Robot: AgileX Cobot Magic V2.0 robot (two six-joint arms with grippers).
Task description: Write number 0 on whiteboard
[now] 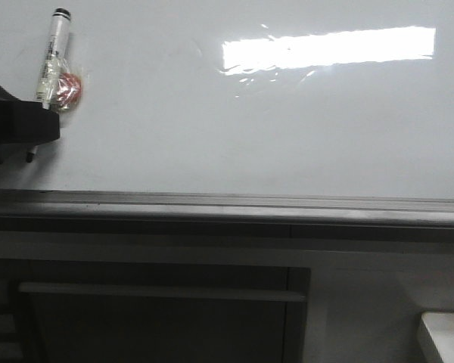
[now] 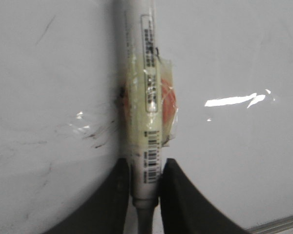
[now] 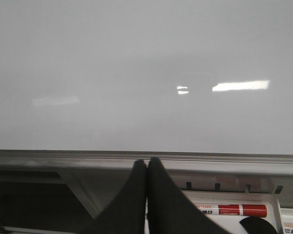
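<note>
The whiteboard (image 1: 234,128) is glossy white with a grey edge rail. No drawn 0 shows on it; only faint grey smudges show in the left wrist view. My left gripper (image 1: 38,125) is at the far left edge, shut on a white marker (image 1: 51,60) wrapped in tape with a red patch. The marker's dark tip (image 1: 30,157) points down at the board near the rail. In the left wrist view the gripper (image 2: 145,175) clamps the marker (image 2: 146,97) near its tip end. My right gripper (image 3: 146,168) is shut and empty, in front of the rail; it does not show in the front view.
The grey rail (image 1: 227,203) runs along the board's near edge. A white object with a red knob (image 1: 448,339) sits at the lower right. A red-labelled marker (image 3: 234,210) lies in a white tray below the right gripper. A bright light reflection (image 1: 329,47) lies on the board.
</note>
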